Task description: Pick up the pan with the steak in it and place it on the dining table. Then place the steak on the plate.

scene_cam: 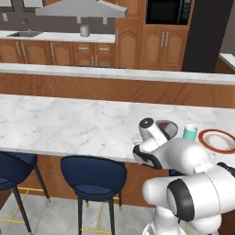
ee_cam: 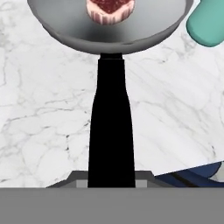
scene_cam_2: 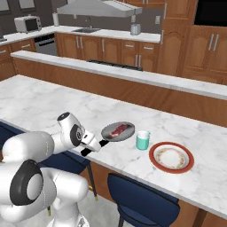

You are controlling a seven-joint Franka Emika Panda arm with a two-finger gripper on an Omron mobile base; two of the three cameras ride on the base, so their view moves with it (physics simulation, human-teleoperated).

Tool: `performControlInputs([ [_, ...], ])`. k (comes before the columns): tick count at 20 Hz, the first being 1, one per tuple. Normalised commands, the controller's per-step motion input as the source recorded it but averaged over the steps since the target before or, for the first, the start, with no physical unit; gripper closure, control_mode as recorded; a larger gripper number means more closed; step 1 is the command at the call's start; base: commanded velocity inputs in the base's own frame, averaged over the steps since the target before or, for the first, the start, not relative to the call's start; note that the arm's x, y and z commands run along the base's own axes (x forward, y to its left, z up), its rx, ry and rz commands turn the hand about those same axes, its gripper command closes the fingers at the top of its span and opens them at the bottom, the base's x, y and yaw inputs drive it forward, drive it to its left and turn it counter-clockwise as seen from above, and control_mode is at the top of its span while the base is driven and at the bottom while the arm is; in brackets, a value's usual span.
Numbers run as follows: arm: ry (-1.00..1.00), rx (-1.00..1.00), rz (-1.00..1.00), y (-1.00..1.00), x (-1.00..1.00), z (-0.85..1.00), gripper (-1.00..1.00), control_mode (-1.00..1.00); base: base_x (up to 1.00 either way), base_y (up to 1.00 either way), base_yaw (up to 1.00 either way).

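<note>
Fingers (scene_cam_2: 98, 144) clamped tight on the pan (scene_cam_2: 118, 131) handle, steak (scene_cam_2: 119, 129) inside, over the worktop (scene_cam_2: 53, 106) beside the cup (scene_cam_2: 142, 140). Setting down and plating on the plate (scene_cam_2: 171, 158) remain.

End effector (scene_cam_2: 95, 145) grips pan (scene_cam_2: 118, 131) handle — steak (scene_cam_2: 118, 129) inside.

I'm driving the rig in a home kitchen: wooden cabinets (scene_cam_2: 111, 51) under marble worktops, a sink (scene_cam: 24, 34), a range hood (scene_cam: 80, 8), a toaster oven (scene_cam_2: 26, 23), and a long marble dining table (scene_cam: 59, 124) with dark blue stools (scene_cam: 93, 176).
</note>
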Motion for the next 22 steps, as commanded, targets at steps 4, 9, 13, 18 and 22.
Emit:
performControlInputs([
  [4,0.0,0.03,0.0,-0.19,-0.13,-0.24,1.0,-1.0,0.0,0.0,0.0],
  [9,0.0,0.03,0.0,-0.04,-0.02,-0.04,1.0,-1.0,0.0,0.0,0.0],
  [13,0.0,0.03,0.0,0.0,0.0,0.0,1.0,-1.0,0.0,0.0,0.0],
  [18,0.0,0.08,0.0,-0.02,0.0,-0.05,1.0,-1.0,0.0,0.0,0.0],
  [22,0.0,0.08,0.0,0.0,0.0,-0.1,1.0,-1.0,0.0,0.0,0.0],
])
